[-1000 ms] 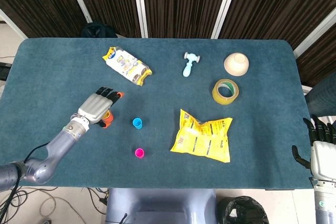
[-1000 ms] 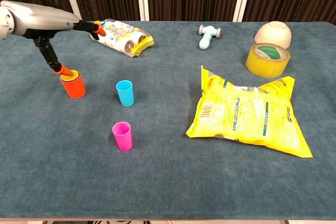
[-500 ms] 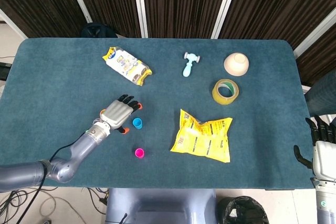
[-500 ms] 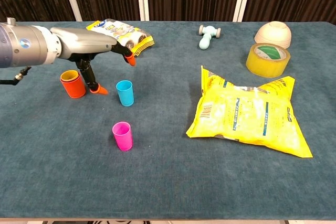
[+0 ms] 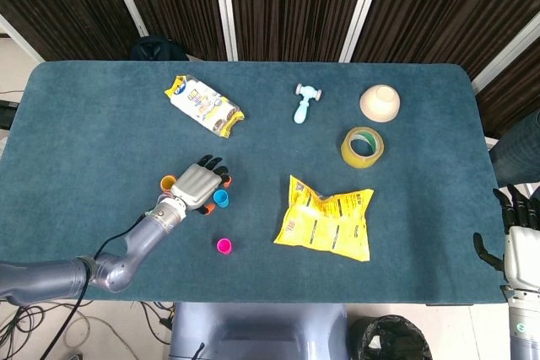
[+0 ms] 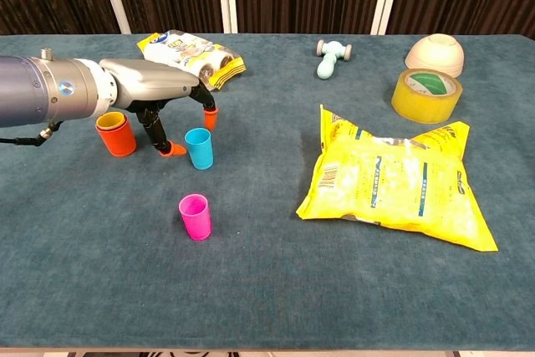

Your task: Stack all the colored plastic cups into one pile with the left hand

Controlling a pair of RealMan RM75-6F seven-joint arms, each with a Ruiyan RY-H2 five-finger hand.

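The fingers (image 6: 174,149) of the left hand (image 6: 150,81) are seen spread apart with nothing held between them; one orange tip is lowered just left of the blue cup (image 6: 199,148), another is held out above and behind it, and whether either touches the cup cannot be told. In the head view the left hand (image 5: 198,185) is seen between the orange cup (image 5: 168,182) and the blue cup (image 5: 221,198). The orange cup (image 6: 116,133), with a yellow cup nested inside, stands upright just left of the hand. The pink cup (image 6: 195,216) stands upright nearer the front edge, apart from both. The right hand (image 5: 521,238) is seen only at the far right edge of the head view, off the table (image 5: 93,124), its fingers pointing up and somewhat apart, with nothing seen in them. A yellow snack bag (image 6: 393,177) lies to the right of the cups.
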